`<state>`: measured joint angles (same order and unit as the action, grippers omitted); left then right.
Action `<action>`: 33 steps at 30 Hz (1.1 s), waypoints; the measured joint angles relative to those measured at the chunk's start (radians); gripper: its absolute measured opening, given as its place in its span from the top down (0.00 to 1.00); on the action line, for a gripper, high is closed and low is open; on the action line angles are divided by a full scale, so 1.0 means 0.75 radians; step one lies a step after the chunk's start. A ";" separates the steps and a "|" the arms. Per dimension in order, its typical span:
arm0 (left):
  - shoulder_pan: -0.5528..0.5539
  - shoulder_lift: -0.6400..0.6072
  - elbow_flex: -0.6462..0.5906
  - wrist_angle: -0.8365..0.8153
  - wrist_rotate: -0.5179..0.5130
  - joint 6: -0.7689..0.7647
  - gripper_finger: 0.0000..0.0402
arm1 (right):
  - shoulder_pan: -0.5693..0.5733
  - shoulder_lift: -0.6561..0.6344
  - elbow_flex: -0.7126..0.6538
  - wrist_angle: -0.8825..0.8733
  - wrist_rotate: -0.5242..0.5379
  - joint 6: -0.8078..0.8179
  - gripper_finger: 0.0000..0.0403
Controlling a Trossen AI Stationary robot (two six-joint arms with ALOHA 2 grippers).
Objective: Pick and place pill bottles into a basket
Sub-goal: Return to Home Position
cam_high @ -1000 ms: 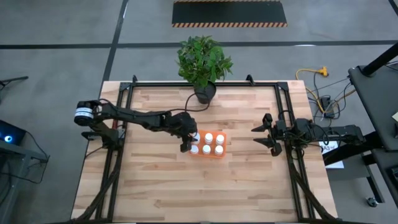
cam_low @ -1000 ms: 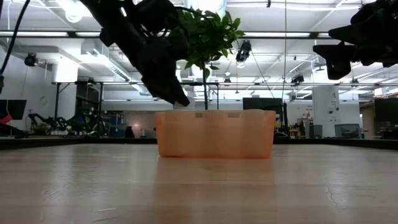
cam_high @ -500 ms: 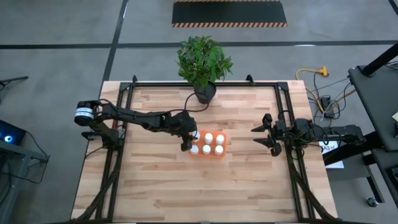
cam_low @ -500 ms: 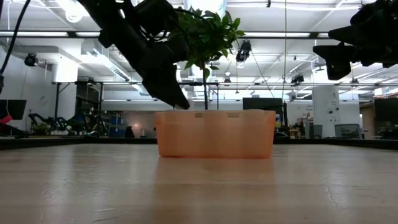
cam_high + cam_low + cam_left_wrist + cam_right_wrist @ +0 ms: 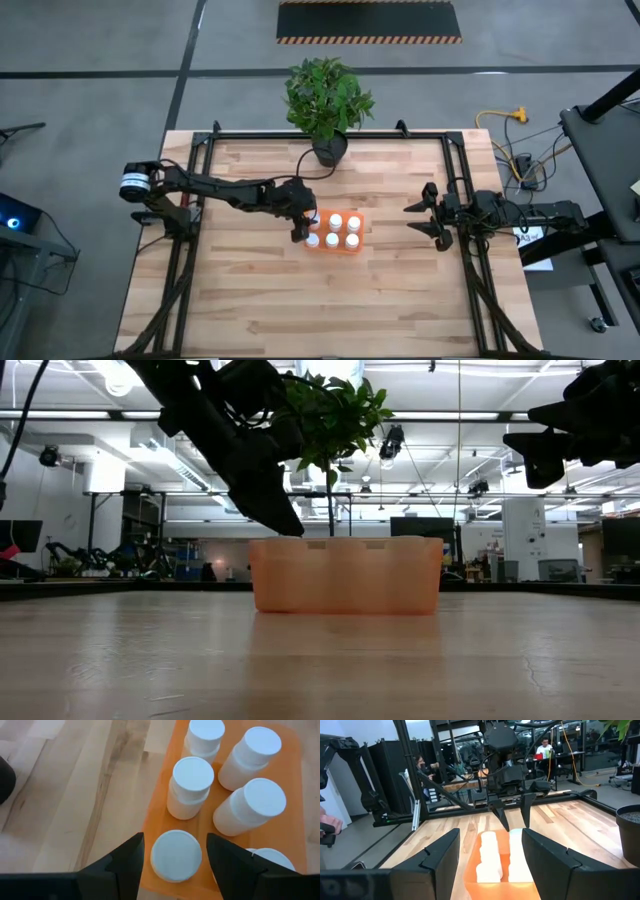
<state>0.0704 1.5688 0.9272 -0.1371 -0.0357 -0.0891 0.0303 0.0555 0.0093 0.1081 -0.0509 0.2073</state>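
The orange basket (image 5: 334, 253) stands near the table's middle and holds six white pill bottles upright on their bases. My left gripper (image 5: 303, 227) is open above the basket's left end. Its fingers stand on either side of the cap of one bottle (image 5: 176, 856) at the basket's far left corner, and a thin strip of orange shows on each side of that cap. The other bottles (image 5: 192, 787) stand beside it. My right gripper (image 5: 411, 219) hangs open and empty above the table's right part, pointing at the basket (image 5: 472, 875).
A potted plant (image 5: 329, 148) stands at the far edge behind the basket. Black frame rails (image 5: 192, 200) run along the table's left, right and far sides. Bare wood lies on the near side of the basket (image 5: 330, 300). People sit in the room beyond (image 5: 545, 747).
My left gripper has sunk slightly at the basket's left end. In the low view, a white cap that showed above the basket's rim at its fingertips no longer shows.
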 joint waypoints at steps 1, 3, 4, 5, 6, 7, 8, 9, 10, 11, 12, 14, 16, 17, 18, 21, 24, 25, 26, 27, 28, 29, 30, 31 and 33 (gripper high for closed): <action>0.000 0.000 0.000 -0.001 0.000 0.000 0.51 | 0.000 0.000 0.000 0.000 0.000 0.001 0.50; 0.000 0.000 0.000 0.000 0.000 0.000 0.51 | 0.000 0.000 0.000 0.000 0.000 0.000 0.50; 0.000 0.000 0.000 0.000 0.000 0.000 0.51 | 0.000 0.000 0.000 0.000 0.000 0.000 0.50; 0.000 0.000 0.000 0.001 0.000 0.000 0.51 | 0.000 0.000 0.000 0.000 0.000 0.000 0.50; 0.000 0.000 0.000 0.002 0.001 -0.003 0.51 | 0.001 0.000 0.000 0.000 0.000 0.001 0.50; 0.000 0.000 0.000 0.001 0.001 -0.006 0.51 | 0.000 0.000 0.000 0.000 0.000 0.000 0.50; 0.000 -0.001 0.000 0.002 0.001 -0.010 0.51 | 0.000 0.000 0.000 0.000 0.000 0.000 0.50; 0.000 -0.001 0.000 0.004 0.001 -0.011 0.50 | 0.000 0.000 0.000 0.000 0.000 0.000 0.50; 0.000 -0.001 0.000 0.006 0.001 -0.011 0.50 | 0.000 0.000 0.000 0.000 0.000 0.001 0.50; 0.000 -0.001 0.000 0.006 0.001 -0.011 0.50 | 0.000 0.000 0.000 0.000 0.000 0.001 0.50; 0.000 -0.001 0.000 0.005 0.001 -0.011 0.50 | 0.001 0.000 0.000 0.000 0.000 0.000 0.50; 0.000 -0.001 0.000 -0.002 0.001 -0.011 0.50 | 0.000 0.000 0.000 0.000 0.001 0.001 0.50; -0.001 -0.004 0.000 -0.005 0.001 -0.012 0.50 | 0.000 0.000 0.000 0.000 0.000 0.000 0.50; -0.001 -0.009 0.003 -0.010 0.001 -0.015 0.50 | 0.001 0.000 0.000 0.000 0.000 0.000 0.50; -0.001 -0.014 0.009 -0.011 0.002 -0.031 0.50 | 0.001 0.000 0.000 0.000 0.000 0.000 0.50; -0.001 -0.035 0.029 -0.002 0.007 -0.070 0.50 | 0.000 0.000 0.000 0.000 0.000 0.000 0.50; -0.003 -0.077 0.032 -0.003 0.078 -0.054 0.50 | 0.000 0.001 0.000 0.000 0.000 0.001 0.50; -0.003 -0.103 0.024 -0.003 0.138 -0.009 0.50 | 0.000 0.001 0.000 0.000 0.001 0.001 0.50; -0.003 -0.126 0.018 -0.004 0.212 0.051 0.50 | 0.000 0.001 0.000 0.001 0.001 0.000 0.50; -0.004 -0.153 0.012 0.001 0.278 0.112 0.50 | 0.000 0.001 0.000 0.002 0.001 0.000 0.50; -0.004 -0.185 -0.002 0.009 0.325 0.144 0.50 | 0.001 0.000 0.000 -0.001 0.001 0.000 0.50; -0.005 -0.209 -0.017 0.026 0.351 0.148 0.50 | 0.000 0.002 0.000 0.000 0.001 0.001 0.50; -0.006 -0.233 -0.036 0.088 0.357 0.113 0.50 | 0.000 0.002 0.000 0.003 0.003 0.000 0.50; -0.005 -0.266 -0.064 0.161 0.356 0.060 0.50 | 0.000 0.002 0.000 0.001 0.001 -0.001 0.50; -0.001 -0.340 -0.136 0.271 0.354 -0.022 0.50 | 0.000 0.008 0.000 0.002 0.003 0.000 0.50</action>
<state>0.0700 1.3136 0.8254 0.0664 0.2301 -0.1053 0.0303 0.0612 0.0093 0.1094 -0.0486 0.2074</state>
